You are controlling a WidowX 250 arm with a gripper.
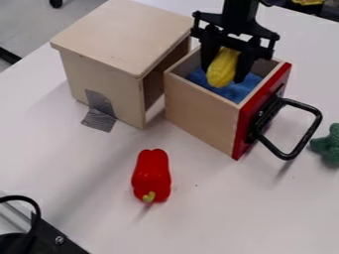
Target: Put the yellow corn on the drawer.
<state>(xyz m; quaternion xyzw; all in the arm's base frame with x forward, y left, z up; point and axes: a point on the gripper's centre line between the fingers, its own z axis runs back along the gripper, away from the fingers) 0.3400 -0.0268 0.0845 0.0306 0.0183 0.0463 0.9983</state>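
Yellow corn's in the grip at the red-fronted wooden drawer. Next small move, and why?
Probably ease the black two-finger gripper slightly down: its fingers hold the yellow corn over the blue, cloth-like lining inside the open drawer, so a lower release should make it less likely to roll.

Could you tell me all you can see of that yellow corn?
The yellow corn has a bumpy, kernelled surface, apparently a plastic toy. The black gripper pinches it between two fingers, slightly tilted, rounded end down, over the blue cloth inside the wooden drawer. Whether it touches the cloth is unclear.
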